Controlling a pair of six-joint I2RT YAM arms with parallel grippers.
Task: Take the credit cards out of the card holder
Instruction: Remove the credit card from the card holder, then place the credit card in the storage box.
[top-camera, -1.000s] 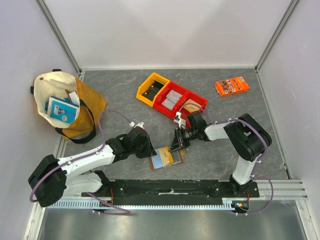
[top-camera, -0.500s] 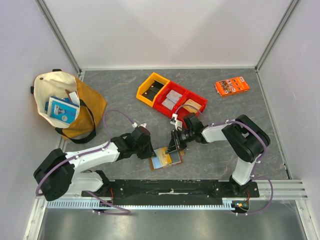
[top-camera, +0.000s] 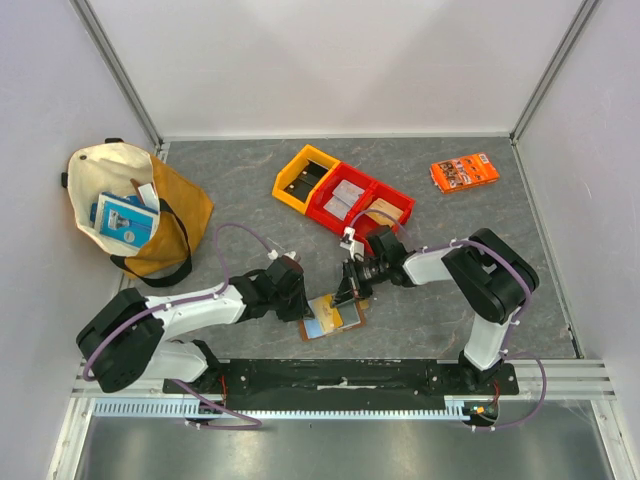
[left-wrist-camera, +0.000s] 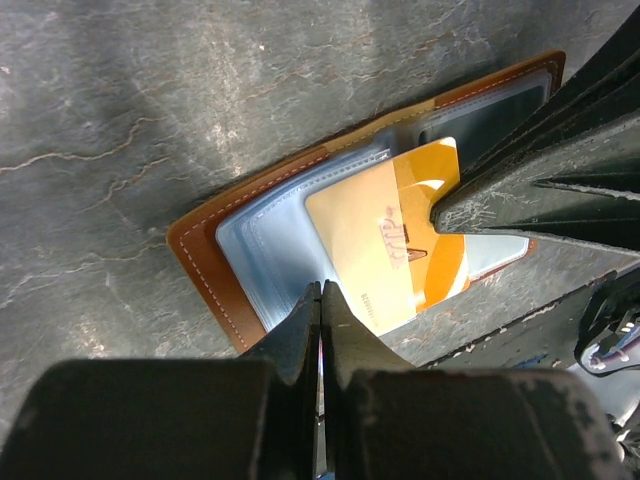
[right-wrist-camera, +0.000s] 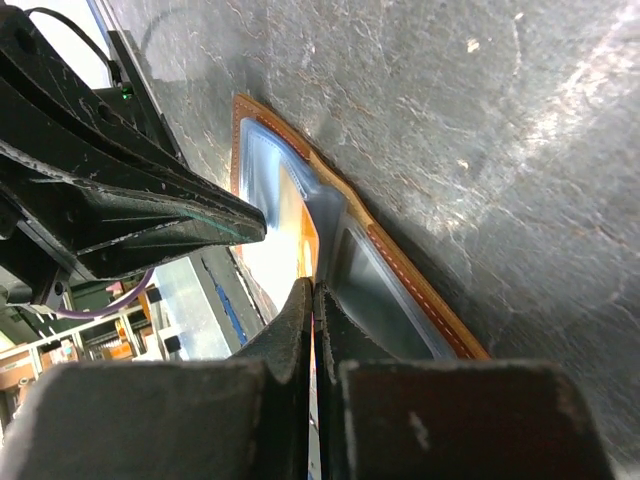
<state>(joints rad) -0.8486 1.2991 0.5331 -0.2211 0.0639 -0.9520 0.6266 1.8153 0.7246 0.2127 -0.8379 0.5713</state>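
The card holder (top-camera: 312, 330) lies open on the grey table just ahead of the arm bases, brown leather (left-wrist-camera: 205, 270) outside and pale blue sleeves inside. An orange-gold credit card (left-wrist-camera: 380, 240) lies across the sleeves, partly out. My right gripper (top-camera: 348, 297) comes in low from the right and is shut on that card's right edge (right-wrist-camera: 308, 235). My left gripper (left-wrist-camera: 322, 288) is shut, its tips resting at the holder's near edge where the sleeve meets the card. I cannot tell whether it pinches anything. Any other cards are hidden in the sleeves.
A yellow bin (top-camera: 305, 175) and red bins (top-camera: 350, 200) stand just behind the grippers. An orange printed packet (top-camera: 465, 172) lies at the back right. A tote bag (top-camera: 150, 215) with a blue box sits at the left. The black base rail (top-camera: 340, 375) runs close in front.
My left gripper has come down onto the holder's edge and closed. The right gripper has closed on the orange-gold card. The holder has stayed put.
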